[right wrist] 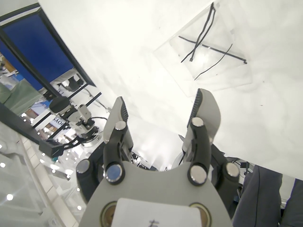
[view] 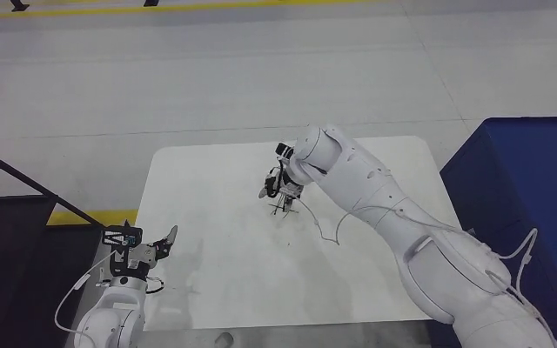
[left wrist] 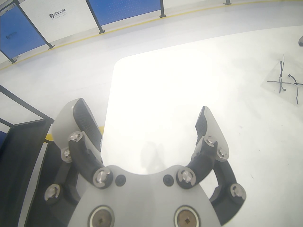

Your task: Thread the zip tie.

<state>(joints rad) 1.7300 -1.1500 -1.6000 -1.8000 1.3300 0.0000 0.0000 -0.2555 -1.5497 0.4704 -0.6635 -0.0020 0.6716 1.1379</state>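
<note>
Pale grey floor (view: 261,70) runs out to blue panels (left wrist: 123,3) at the edge of the room, and on it stands a white tabletop (view: 218,278) with rounded corners. Near its middle lies a clear sheet (right wrist: 227,24), and on that rest several thin black zip ties (right wrist: 197,44), crossed over one another in a loose heap. One straight tie (right wrist: 213,49) lies across the others with its small square head (right wrist: 245,61) at one end. The right end effector (right wrist: 160,96) hangs just above and beside this heap, its jaws parted and nothing between them. The left end effector (left wrist: 142,105) sits well apart at the near left corner of the tabletop, likewise spread wide and empty, with the ties far off in its view. Threading has not yet begun, by the look of it: no tie is lifted or looped. These ties are probably very light, springy and smooth, so one would likely skid on the glossy sheet or flick away if pinched at the tip. The overlaps mean a careless grasp could drag up two at once. A sound hold would seem to be on the strap close behind the head, where it is stiffest, leaving the tapered tail free for the other end effector to guide into the slot
</note>
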